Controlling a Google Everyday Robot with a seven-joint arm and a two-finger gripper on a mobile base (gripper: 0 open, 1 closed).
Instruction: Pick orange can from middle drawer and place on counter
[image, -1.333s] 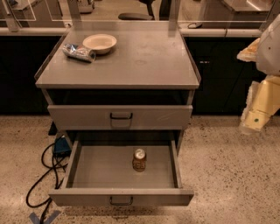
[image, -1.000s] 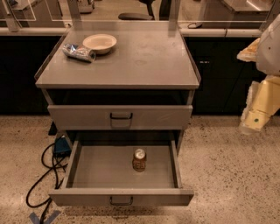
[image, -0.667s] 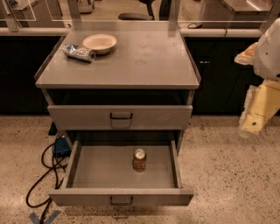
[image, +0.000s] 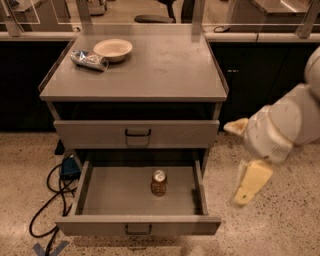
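**Tool Approach: Collision Hazards**

Tool (image: 250, 176) hung right of the open middle drawer (image: 137, 226), outside it; it was spread open. The orange can (image: 159, 182) stood upright mid-drawer, ungripped. A skewed descent would likely strike the drawer wall or topple the can. Farther back, a bowl (image: 113, 49) and a blue-silver item (image: 89, 59) occupied the desk's (image: 165, 65) left rear.

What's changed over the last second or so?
The gripper, open and empty, has swung left and down toward the middle drawer. Nothing grasped. The orange can stands in it as before; bowl and blue-and-silver item on the counter unmoved.
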